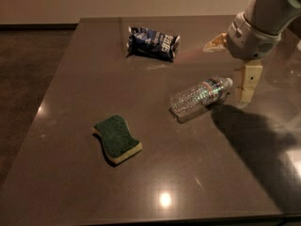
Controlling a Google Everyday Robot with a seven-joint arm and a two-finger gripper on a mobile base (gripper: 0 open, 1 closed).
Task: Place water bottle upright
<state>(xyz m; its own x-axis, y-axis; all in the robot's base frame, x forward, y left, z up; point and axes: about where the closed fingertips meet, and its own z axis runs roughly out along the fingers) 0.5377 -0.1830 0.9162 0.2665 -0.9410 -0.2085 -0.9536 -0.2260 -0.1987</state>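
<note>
Your gripper (pixel 246 81) hangs over the right side of the table (pixel 70 79), just beside the cap end of the lying water bottle (pixel 200 98). You have open tabletop around the bottle's other sides. The snack bag (pixel 153 41) and the sponge (pixel 117 139) lie well apart from it.

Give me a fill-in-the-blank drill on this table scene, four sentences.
1. The bottle lies on its ___.
2. The gripper, jaws open, hovers by the bottle's ___ end.
3. The sponge has a ___ top.
4. The bag is dark ___.
Missing words: side; cap; green; blue.
</note>
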